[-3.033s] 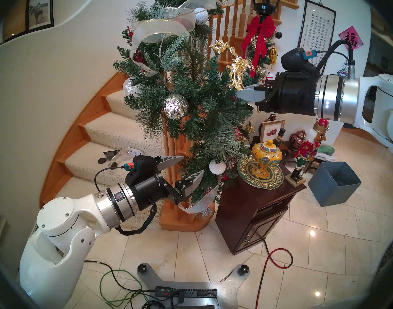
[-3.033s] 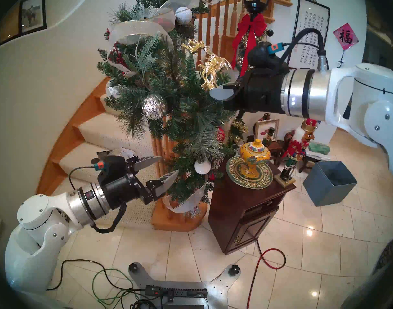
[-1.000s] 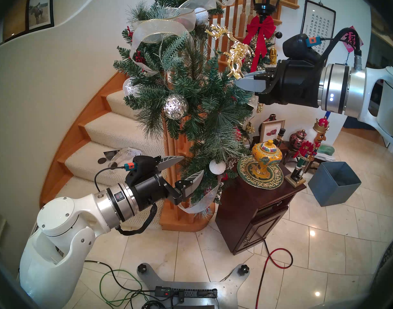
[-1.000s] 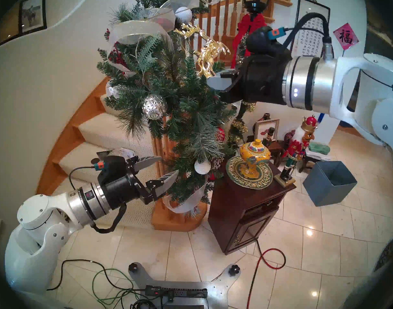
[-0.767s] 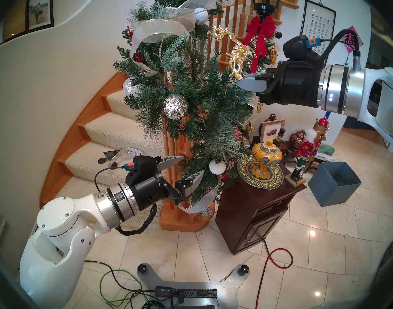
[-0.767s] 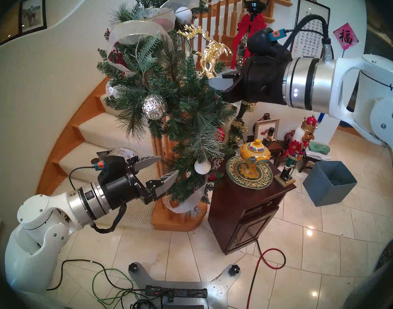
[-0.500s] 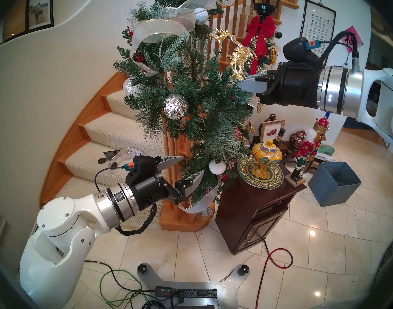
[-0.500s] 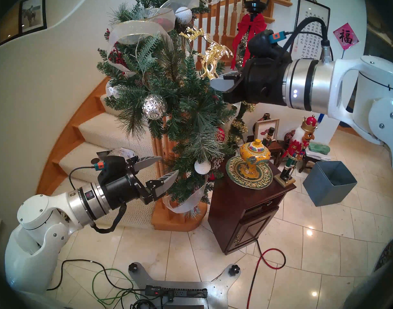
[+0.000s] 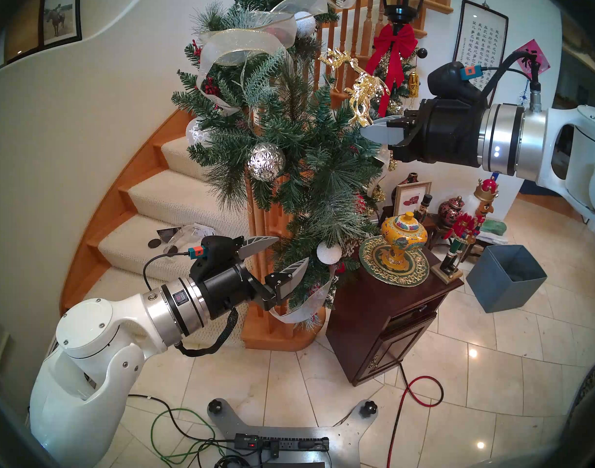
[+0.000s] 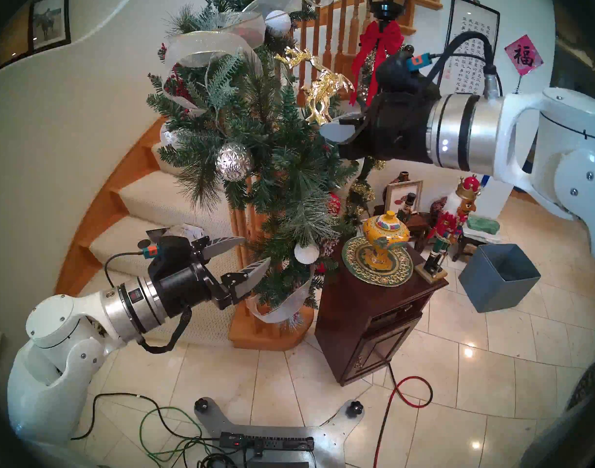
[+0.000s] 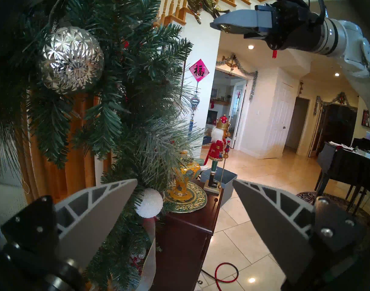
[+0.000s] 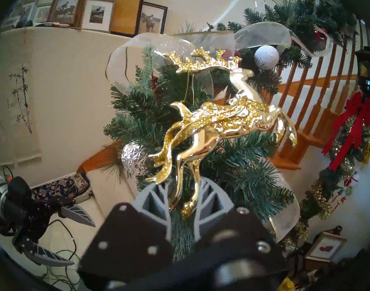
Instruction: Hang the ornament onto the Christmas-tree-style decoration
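The right gripper (image 12: 183,197) was clamped on the hind legs of the ornament (image 12: 217,120), a shiny gold metallic reindeer dusted with glitter, its body rearing up and away from the grey fingers (image 12: 211,198). Its antlers (image 12: 200,60) spread at 12 o'clock, and a thin gold string loop (image 12: 189,89) hung slack from them toward its back. The figure stood just in front of the bushy green pine garland (image 12: 138,116), at that garland's upper right edge in the head view, beside the wooden balusters (image 9: 343,28). A faceted silver ball (image 12: 134,158) hung at 9 o'clock from the gripped legs, and a snowy white ball (image 12: 266,55) at 1 o'clock. Sheer white-gold ribbon (image 12: 125,59) looped behind the antlers.

The left gripper (image 9: 278,254), low at 7 o'clock, held nothing, its fingers wide apart beside the garland's lower branches. Open air lay to the right of the ornament, toward the red bow (image 9: 392,48). Below stood a dark wooden cabinet (image 9: 387,315) bearing a yellow lidded vase (image 9: 402,241).
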